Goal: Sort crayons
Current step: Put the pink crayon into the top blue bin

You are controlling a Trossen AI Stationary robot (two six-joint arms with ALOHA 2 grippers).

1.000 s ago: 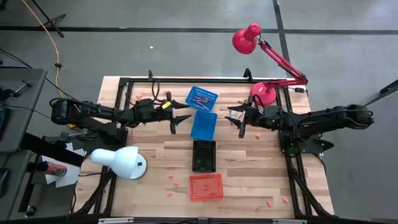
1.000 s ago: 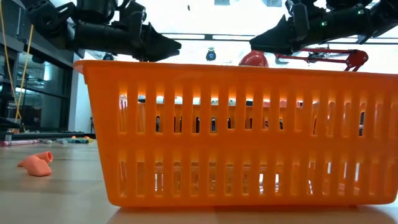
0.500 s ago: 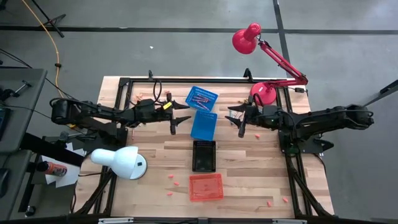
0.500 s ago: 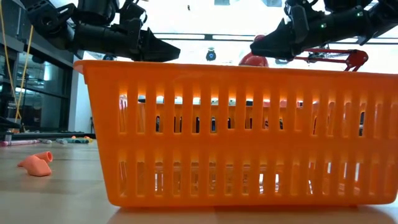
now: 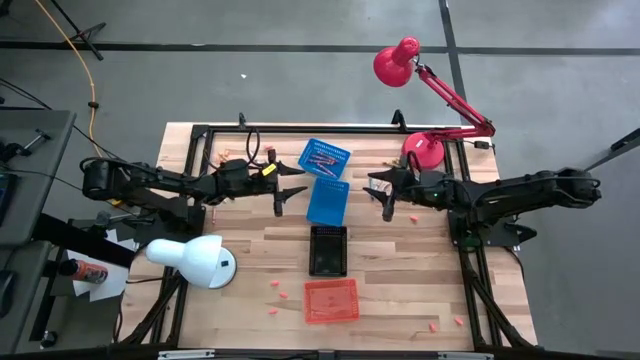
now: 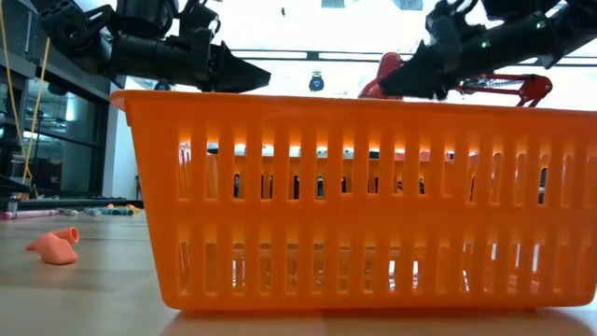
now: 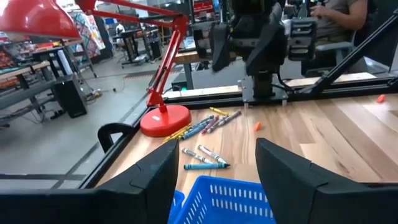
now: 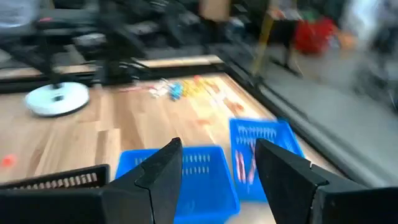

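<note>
My left gripper (image 5: pixel 291 190) and my right gripper (image 5: pixel 379 195) hover spread and empty on either side of the blue baskets (image 5: pixel 327 200). Some crayons (image 5: pixel 322 158) already lie in the far blue basket; others lie loose on the bench (image 7: pixel 323 134) near the red lamp's base (image 7: pixel 165 119), with more (image 8: pixel 177 89) at the opposite edge. Both arms crowd the middle, so reaching in together risks a collision or nudging a basket. The thin sticks could also roll from a shallow pinch.
</note>
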